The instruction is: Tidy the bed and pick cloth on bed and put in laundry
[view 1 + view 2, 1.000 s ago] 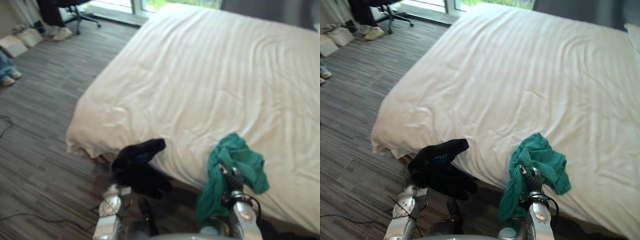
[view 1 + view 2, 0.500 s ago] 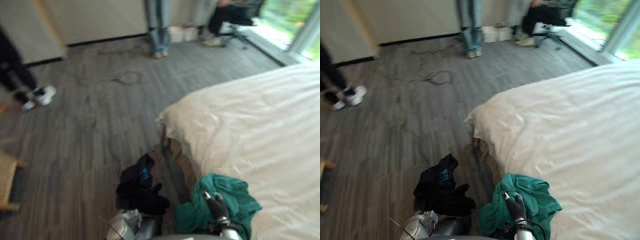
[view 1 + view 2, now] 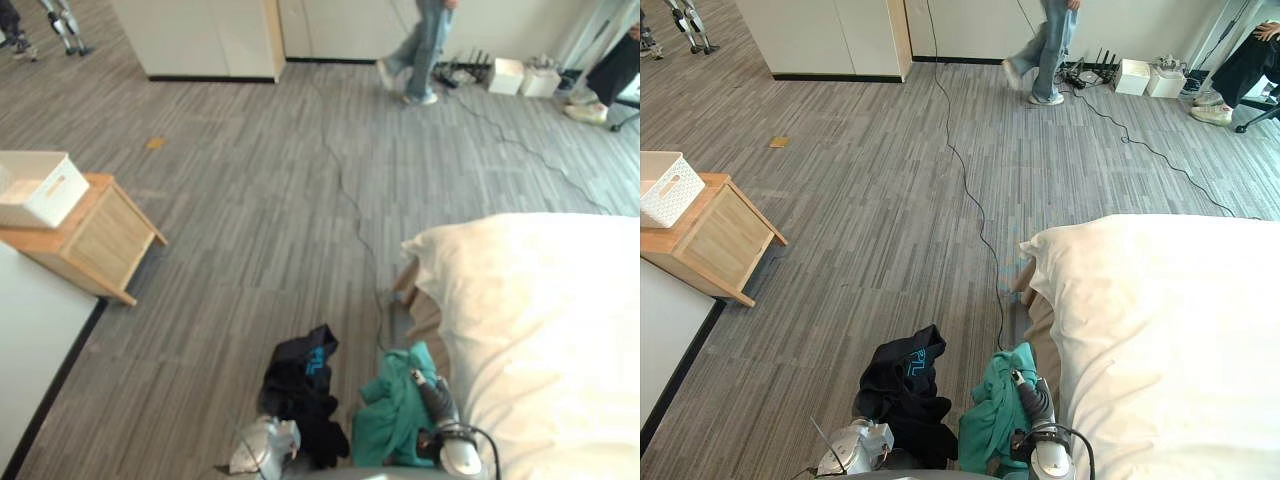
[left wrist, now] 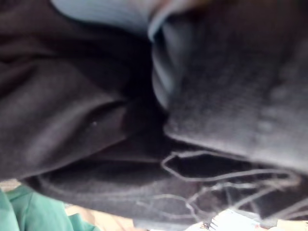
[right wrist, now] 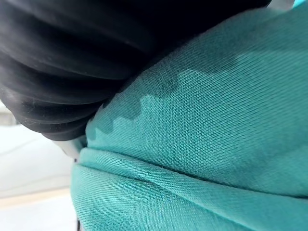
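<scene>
A black cloth (image 3: 300, 388) with a small blue print hangs bunched over my left hand, low in the eye views and above the floor. Seen from the left wrist, the black cloth (image 4: 96, 110) lies right against the camera. A green cloth (image 3: 992, 412) hangs from my right hand (image 3: 1033, 401), which is curled into it just left of the bed's corner. Past the dark ribbed cover, the right wrist view shows the green cloth (image 5: 202, 144) pressed close. The white bed (image 3: 1170, 340) lies to the right.
A wooden side table (image 3: 708, 238) carries a white basket (image 3: 662, 186) at the left. A white surface (image 3: 30, 350) edges the lower left. A person (image 3: 1045, 45) walks at the far wall, by white boxes (image 3: 1132, 76). A thin cable (image 3: 970, 200) crosses the grey floor.
The camera has swung left, off the bed and over the floor. Both cloths stay with my hands. The side table and basket have come into view.
</scene>
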### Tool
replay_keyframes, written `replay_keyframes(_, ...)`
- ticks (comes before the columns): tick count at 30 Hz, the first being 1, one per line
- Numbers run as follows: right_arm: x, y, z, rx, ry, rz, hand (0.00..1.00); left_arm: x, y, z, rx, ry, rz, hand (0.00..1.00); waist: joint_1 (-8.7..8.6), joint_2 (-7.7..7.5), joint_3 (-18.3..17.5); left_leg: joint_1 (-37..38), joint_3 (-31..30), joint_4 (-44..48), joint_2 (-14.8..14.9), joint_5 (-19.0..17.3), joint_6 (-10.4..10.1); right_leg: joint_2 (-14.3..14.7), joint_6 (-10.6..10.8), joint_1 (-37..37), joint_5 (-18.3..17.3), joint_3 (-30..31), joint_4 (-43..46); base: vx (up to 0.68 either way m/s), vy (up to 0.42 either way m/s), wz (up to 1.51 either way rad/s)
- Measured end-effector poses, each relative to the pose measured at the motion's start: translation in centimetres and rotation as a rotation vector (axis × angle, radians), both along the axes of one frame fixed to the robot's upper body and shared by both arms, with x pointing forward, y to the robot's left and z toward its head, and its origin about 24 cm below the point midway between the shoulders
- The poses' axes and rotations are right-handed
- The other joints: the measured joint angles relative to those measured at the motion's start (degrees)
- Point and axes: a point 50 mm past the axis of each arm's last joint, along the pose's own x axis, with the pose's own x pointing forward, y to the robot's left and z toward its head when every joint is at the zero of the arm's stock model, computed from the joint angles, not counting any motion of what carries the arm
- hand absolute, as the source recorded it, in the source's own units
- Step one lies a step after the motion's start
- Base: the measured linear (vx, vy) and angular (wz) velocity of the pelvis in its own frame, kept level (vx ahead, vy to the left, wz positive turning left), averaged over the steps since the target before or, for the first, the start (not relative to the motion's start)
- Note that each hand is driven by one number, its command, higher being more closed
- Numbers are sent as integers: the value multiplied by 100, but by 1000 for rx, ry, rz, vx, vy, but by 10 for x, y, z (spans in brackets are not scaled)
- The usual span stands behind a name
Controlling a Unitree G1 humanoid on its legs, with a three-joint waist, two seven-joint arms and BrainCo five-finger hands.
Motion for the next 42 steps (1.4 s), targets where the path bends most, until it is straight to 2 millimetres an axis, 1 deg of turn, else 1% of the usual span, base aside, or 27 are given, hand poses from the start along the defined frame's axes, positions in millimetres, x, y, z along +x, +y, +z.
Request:
replay_keyframes(10,-8,1,-12,6,63,17,100,0,-4,0,5,0,-44,100,-33,-32,-28,74,140,148,50,-177,-72,33,-12,111,7,152,-104,4,-2,-7)
replay_keyframes(13,-9,2,-13,8,71,59,100,4,-10,-4,-7,17,-69,100,19,-19,26,-447,244,1719,431,-946,-225,166,-93,306,3,329,-302,69,-59,-25)
replay_keyframes(14,-8,6,-12,14,68,79,100,5,-12,-4,-14,22,-74,100,17,29,118,-679,172,2660,676,-1228,-370,256,-169,536,-30,371,-357,68,-29,-11)
replay_keyframes(15,-9,3,-12,10,70,81,100,7,-12,-4,-11,24,-79,100,-8,32,174,-906,21,3393,805,-1275,-471,315,-278,693,-97,463,-367,52,-50,-9)
replay_keyframes(16,-10,2,-13,22,79,69,100,10,-13,-4,-15,22,-78,100,17,7,247,-1258,-114,4165,914,-1324,-758,341,-339,834,-132,513,-383,36,-35,-6)
replay_keyframes(17,-11,0,-14,17,81,70,100,10,-15,-4,-32,21,-71,100,22,42,245,-1353,-171,4277,935,-1339,-835,345,-353,884,-156,516,-387,76,-5,-17)
replay_keyframes(20,-12,-9,-14,-3,93,64,100,13,-23,1,-57,-2,-81,100,26,113,250,-1423,115,3270,810,-1426,-722,272,-264,1027,-284,527,-504,188,79,-10)
replay_keyframes(21,-12,-10,-14,-5,92,65,100,15,-23,4,-61,-15,-79,100,33,114,246,-1408,353,2576,716,-1394,-680,230,-177,1016,-390,514,-505,320,159,-5)
replay_keyframes(22,-12,-9,-14,-2,98,69,100,16,-22,4,-59,-17,-73,100,73,11,202,-1350,527,2310,522,-1004,-168,74,-68,1045,-500,544,-498,373,161,0)
replay_keyframes(23,-11,-9,-14,-1,96,72,100,17,-22,5,-61,-21,-71,100,85,-52,156,-1326,590,2215,393,-979,10,-42,42,1033,-494,527,-494,469,130,6)
replay_keyframes(24,-9,-8,-13,5,89,81,100,20,-23,7,-63,-32,-67,100,120,-172,136,-1415,662,2416,285,-1016,341,-210,205,1001,-423,524,-565,616,141,17)
replay_keyframes(25,-5,-7,-12,12,78,86,100,27,-22,10,-64,-50,-53,100,177,-215,162,-1689,741,3171,422,-1231,585,-231,246,1157,-196,635,-729,510,115,10)
replay_keyframes(26,-3,-5,-11,20,72,81,100,29,-20,12,-62,-59,-45,100,224,-238,183,-1822,814,3685,561,-1304,676,-226,265,1266,-68,730,-767,460,165,1)
replay_keyframes(27,-4,-2,-10,33,65,85,100,31,-20,15,-66,-74,-41,100,339,-302,134,-1724,1036,3532,458,-1358,285,-232,311,1354,-3,787,-568,307,159,-2)
replay_keyframes(28,-6,-3,-10,34,65,88,100,27,-23,15,-78,-70,-36,100,339,-299,98,-1549,1032,3186,392,-1508,373,-219,347,1323,-24,779,-281,480,246,30)
replay_keyframes(29,-10,-3,-14,42,84,82,100,24,-24,16,-82,-72,-39,100,292,-400,-88,-1222,917,2740,78,-1884,341,-400,523,1087,-144,816,572,489,223,54)
replay_keyframes(30,-11,-3,-14,46,89,72,100,26,-25,18,-85,-82,-48,100,299,-582,-147,-997,897,2437,-189,-1933,294,-608,791,571,-38,993,1768,433,167,56)
replay_keyframes(32,-7,-3,-13,50,78,81,100,25,-25,18,-84,-78,-52,100,299,-663,-124,-677,689,2175,-449,-2005,340,-823,1371,-236,568,1210,3594,423,109,48)
replay_keyframes(33,-7,-3,-14,55,79,88,100,23,-24,16,-78,-66,-59,100,251,-638,-96,-456,600,2097,-487,-2020,387,-909,1332,-534,563,1142,4292,425,88,59)
replay_keyframes(34,-7,-3,-15,56,83,92,100,22,-24,15,-76,-61,-65,100,180,-567,-30,-166,450,1963,-507,-2058,372,-1000,1184,-715,498,907,4731,430,76,60)
replay_keyframes(35,-7,-3,-15,56,86,91,100,20,-25,14,-78,-54,-68,100,156,-453,37,111,224,1802,-509,-2074,357,-1037,916,-858,361,616,4933,432,48,87)
replay_keyframes(36,-9,-3,-16,57,91,87,100,19,-28,14,-82,-52,-81,100,32,-339,86,474,-40,1565,-460,-2064,342,-1068,562,-1169,133,263,5003,519,5,118)
replay_keyframes(38,-9,-3,-16,63,90,84,100,19,-31,15,-84,-53,-93,100,-25,-263,130,780,-462,1371,-406,-2052,321,-1094,437,-1723,-171,9,4661,439,-97,120)
replay_keyframes(39,-8,-3,-15,75,87,73,100,22,-32,16,-86,-57,-102,100,-83,-208,166,899,-732,1345,-316,-2081,252,-1094,348,-2058,-292,-85,4078,446,-211,125)
replay_keyframes(40,-5,-3,-14,79,76,71,100,24,-33,17,-85,-64,-105,100,-135,-81,238,988,-984,1345,-152,-2155,124,-1059,334,-2310,-269,-126,3223,451,-243,123)
replay_keyframes(41,-1,-3,-13,80,65,72,100,26,-33,17,-84,-68,-107,100,-138,-36,265,1037,-1098,1343,-42,-2210,29,-1005,354,-2407,-187,-75,2689,454,-296,110)
replay_keyframes(42,4,-3,-11,80,51,75,100,29,-32,18,-79,-74,-110,100,-121,65,323,1099,-1274,1351,159,-2308,-139,-912,416,-2541,255,163,1457,468,-357,96)
